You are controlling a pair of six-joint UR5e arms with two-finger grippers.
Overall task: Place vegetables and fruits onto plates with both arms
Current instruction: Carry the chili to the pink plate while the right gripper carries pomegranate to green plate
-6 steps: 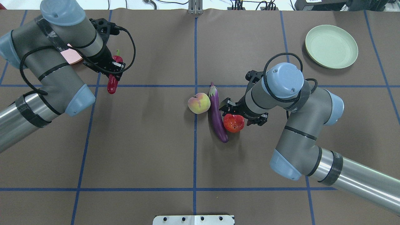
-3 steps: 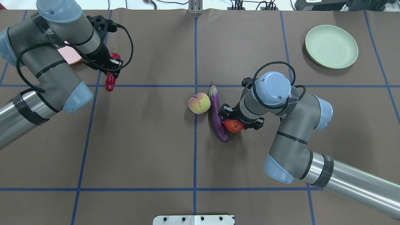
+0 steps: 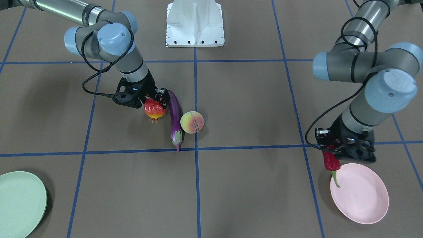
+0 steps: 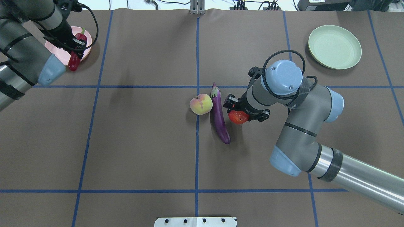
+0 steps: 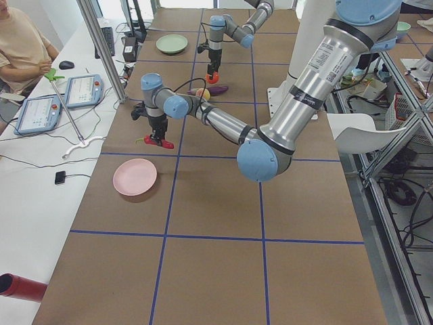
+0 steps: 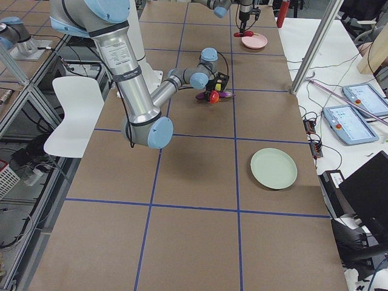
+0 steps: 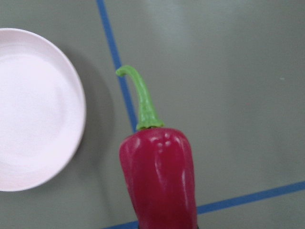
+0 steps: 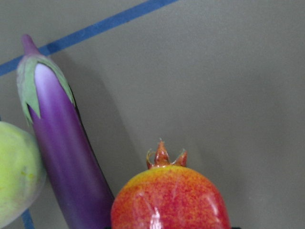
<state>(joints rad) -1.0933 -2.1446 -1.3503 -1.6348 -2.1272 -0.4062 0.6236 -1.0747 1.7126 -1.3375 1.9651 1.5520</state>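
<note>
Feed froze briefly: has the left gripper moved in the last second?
Yes. In the overhead view the left gripper, holding the chili pepper, crossed leftward over the blue tape line toward the pink plate.

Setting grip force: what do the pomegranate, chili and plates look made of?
The pomegranate: glossy, sharp highlights, moulded crown; probably hard plastic replica. The chili: same wet-looking gloss, likely plastic too. The pink plate and green plate: matte, flat uniform colour, no glare; plastic or fibre composite, cannot tell which.
</note>
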